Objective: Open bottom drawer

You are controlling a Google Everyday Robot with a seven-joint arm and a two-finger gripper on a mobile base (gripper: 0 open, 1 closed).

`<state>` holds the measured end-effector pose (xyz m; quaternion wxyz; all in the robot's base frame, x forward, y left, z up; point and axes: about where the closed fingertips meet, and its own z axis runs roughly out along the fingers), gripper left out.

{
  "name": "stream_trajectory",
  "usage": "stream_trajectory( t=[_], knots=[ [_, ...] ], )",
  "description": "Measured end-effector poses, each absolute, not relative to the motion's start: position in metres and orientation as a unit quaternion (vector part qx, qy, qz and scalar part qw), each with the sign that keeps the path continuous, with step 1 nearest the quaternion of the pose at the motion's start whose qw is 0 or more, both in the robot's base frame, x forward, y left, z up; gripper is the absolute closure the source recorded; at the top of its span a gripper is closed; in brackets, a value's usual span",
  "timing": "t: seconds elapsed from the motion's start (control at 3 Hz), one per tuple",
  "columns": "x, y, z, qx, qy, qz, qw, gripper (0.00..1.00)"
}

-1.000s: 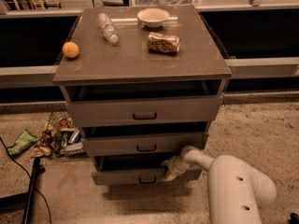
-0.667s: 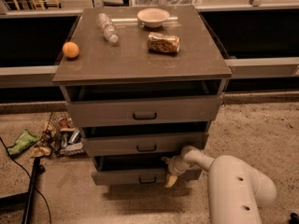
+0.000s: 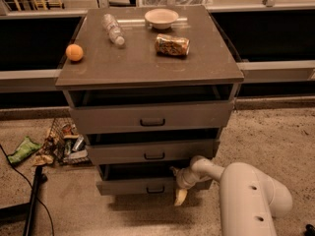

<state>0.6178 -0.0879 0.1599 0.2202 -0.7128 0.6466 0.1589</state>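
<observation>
The bottom drawer (image 3: pixel 133 186) is the lowest and narrowest of the cabinet's three, grey-brown with a small dark centre handle (image 3: pixel 155 190). It stands a little way out, with a dark gap above its front. My gripper (image 3: pixel 177 184) is at the right part of this drawer's front, at its top edge, to the right of the handle. My white arm (image 3: pixel 246 191) reaches in from the lower right. The middle drawer (image 3: pixel 152 153) and the wide top drawer (image 3: pixel 150 117) above also stand slightly out.
On the cabinet top (image 3: pixel 142 63) lie an orange (image 3: pixel 74 52), a clear bottle (image 3: pixel 112 29), a bowl (image 3: pixel 161 17) and a snack bag (image 3: pixel 172 45). Litter (image 3: pixel 59 144) lies on the floor to the left. A dark pole and cable (image 3: pixel 32 205) run along the lower left.
My gripper has moved slightly at the bottom drawer's front. The drawer itself has not visibly moved.
</observation>
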Motion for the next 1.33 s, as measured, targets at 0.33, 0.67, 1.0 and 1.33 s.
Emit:
stream_trajectory(
  t=[0.33, 0.67, 1.0, 1.33],
  knots=[
    [0.586, -0.088, 0.159, -0.705, 0.658, 0.190, 0.184, 0.00],
    [0.561, -0.091, 0.161, -0.695, 0.669, 0.208, 0.160, 0.19],
    [0.560, -0.091, 0.166, -0.695, 0.670, 0.208, 0.159, 0.42],
    [0.561, -0.093, 0.173, -0.691, 0.675, 0.202, 0.162, 0.66]
  ],
)
